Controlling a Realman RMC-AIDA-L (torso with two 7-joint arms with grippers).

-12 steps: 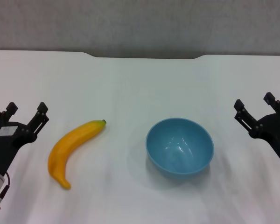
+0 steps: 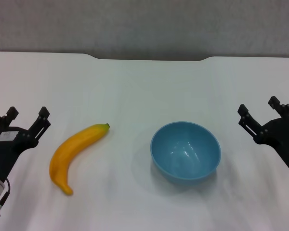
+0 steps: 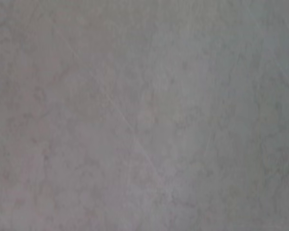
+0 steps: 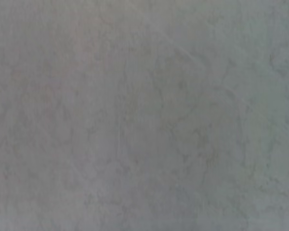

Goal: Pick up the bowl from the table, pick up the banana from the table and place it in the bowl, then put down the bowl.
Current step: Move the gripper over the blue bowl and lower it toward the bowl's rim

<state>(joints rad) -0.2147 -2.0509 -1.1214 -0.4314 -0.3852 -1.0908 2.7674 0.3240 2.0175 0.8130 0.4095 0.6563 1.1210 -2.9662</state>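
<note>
Over the table, right gripper edged inward.

Beyond the far edge of the work surface we see only a plain, matte grey wall spanning the whole width of the head view, faintly mottled and without any markings we can make out.
</note>
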